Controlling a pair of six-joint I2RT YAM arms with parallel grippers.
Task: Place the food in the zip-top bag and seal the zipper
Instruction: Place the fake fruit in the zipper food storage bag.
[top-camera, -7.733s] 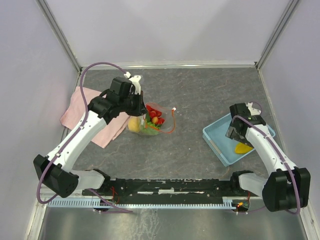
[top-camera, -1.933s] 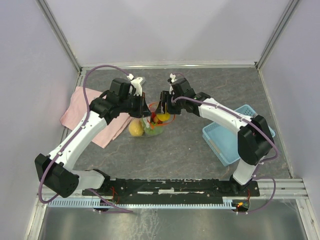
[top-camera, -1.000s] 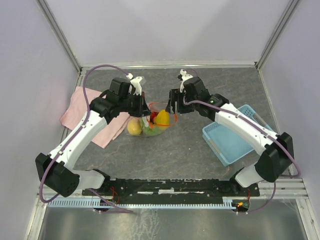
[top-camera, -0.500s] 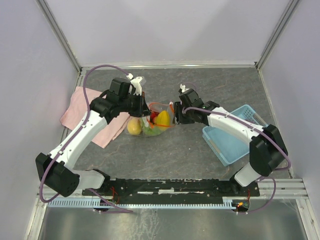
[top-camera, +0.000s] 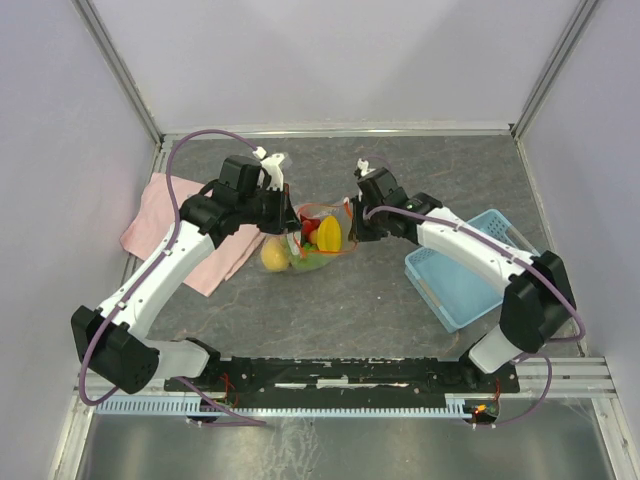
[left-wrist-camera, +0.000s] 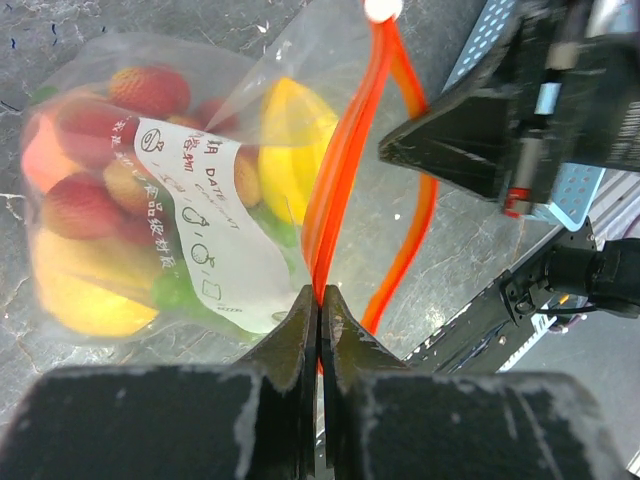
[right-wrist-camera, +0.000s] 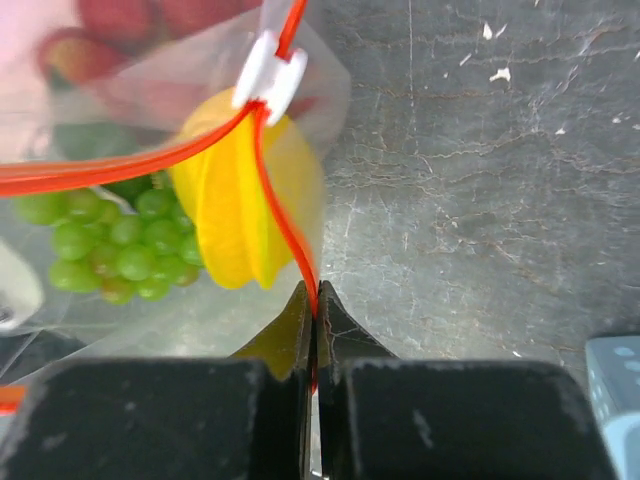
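The clear zip-top bag (top-camera: 310, 245) sits mid-table, filled with toy food: a yellow fruit (right-wrist-camera: 240, 210), green grapes (right-wrist-camera: 100, 250), red pieces (left-wrist-camera: 75, 210). An orange-yellow round fruit (top-camera: 273, 255) shows at the bag's left end. My left gripper (left-wrist-camera: 318, 296) is shut on the orange-red zipper (left-wrist-camera: 335, 200) at the bag's left side. On the bag's right side my right gripper (right-wrist-camera: 314, 296) is shut on the zipper (right-wrist-camera: 285, 225) just below its white slider (right-wrist-camera: 268, 78). The mouth gapes between the two strips.
A pink cloth (top-camera: 185, 230) lies left of the bag under the left arm. At the right stands a light-blue basket (top-camera: 470, 285). Enclosure walls and metal rails border the table.
The right gripper dropped its yellow fruit into the bag, drew back to the bag's right edge and closed on the zipper strip. The left gripper kept its hold.
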